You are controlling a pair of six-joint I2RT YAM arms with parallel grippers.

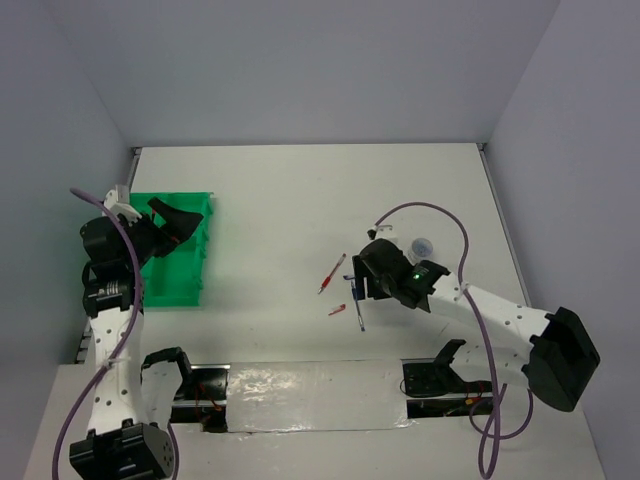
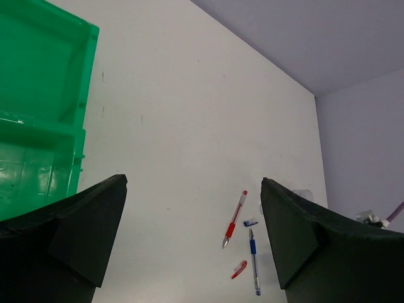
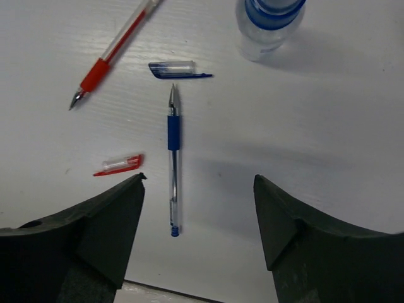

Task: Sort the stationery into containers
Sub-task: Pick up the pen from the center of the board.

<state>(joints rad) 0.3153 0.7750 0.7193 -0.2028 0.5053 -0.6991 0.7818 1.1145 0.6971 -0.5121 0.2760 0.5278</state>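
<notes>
1. Green tray [image 1: 185, 275] is sitting near the left edge of the white table [image 1: 280, 210], and the left gripper [image 1: 172, 222] is hanging over its far half.
2. The left jaws are standing wide apart and gripping nothing. In the left wrist view, the tray is showing at the upper left, beyond one finger.
3. The right gripper [image 1: 358, 290] is hovering over loose stationery near the table's middle, well apart from the tray.
4. Its jaws are spread as well and pinching nothing.
5. The blue pen [image 3: 173, 158] is lying uncapped on the table, its rear end showing between the two fingers [image 3: 107, 221]. It is lying nearer the finger on the picture's left, with its tip pointing away from the wrist.
6. The blue cap [image 3: 177, 68] is lying crosswise just beyond that tip, not touching it.
7. The red pen [image 3: 113, 50] is lying slanted and uncapped, left of the blue cap in the right wrist view.
8. The red cap [image 3: 120, 165] is lying just beside the blue pen's barrel, close to the left-hand fingertip.
9. The bottle [image 3: 268, 25], clear with a blue top, is standing upright beyond the pens, at the upper right of that view.
10. All these pieces are lying outside the tray.
</notes>
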